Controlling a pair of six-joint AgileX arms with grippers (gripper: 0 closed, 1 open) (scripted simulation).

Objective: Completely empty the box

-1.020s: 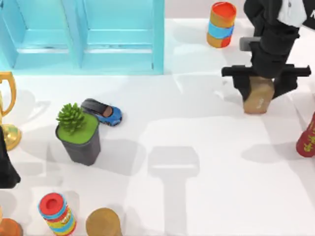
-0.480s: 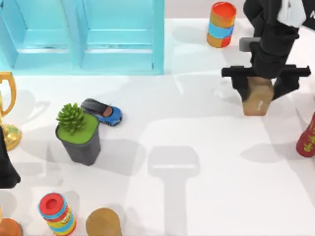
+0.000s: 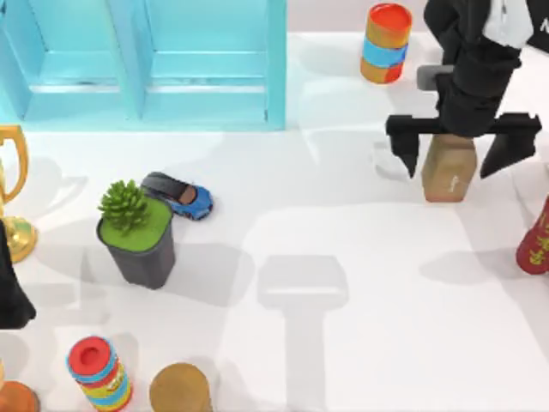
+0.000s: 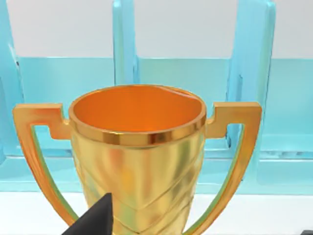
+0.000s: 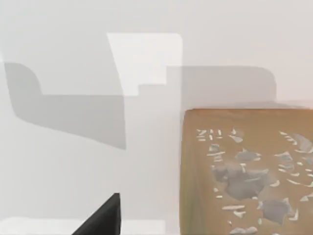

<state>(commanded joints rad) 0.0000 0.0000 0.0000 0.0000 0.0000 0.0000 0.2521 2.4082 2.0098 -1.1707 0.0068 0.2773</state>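
In the top view, the right gripper (image 3: 463,154) hangs at the upper right of the frame, its jaws spread wide, one black finger on each side of a tan block (image 3: 449,168) and neither touching it. The block stands on the white tabletop (image 3: 343,326) just below the gripper's crossbar. The right wrist view shows the same block (image 5: 247,171) up close at the lower right, its brown face flecked with pale marks, with one dark fingertip (image 5: 100,218) apart from it.

The light blue box (image 3: 146,64) fills the upper left of the top view, its two visible compartments showing only their bare floors. Below it lie a blue toy car (image 3: 179,195) and, just beside that, a potted succulent (image 3: 135,230) in a dark pot. A striped can (image 3: 385,43) stands at the upper middle, a red cylinder (image 3: 535,240) at the right edge, another striped can (image 3: 100,374) and a brown round thing (image 3: 180,389) along the bottom left.

The left arm (image 3: 10,283) sits parked at the left edge beside a gold trophy (image 3: 13,193); whether its jaws are wide or closed I cannot tell. Its wrist view faces the trophy cup (image 4: 137,156) with the box behind.
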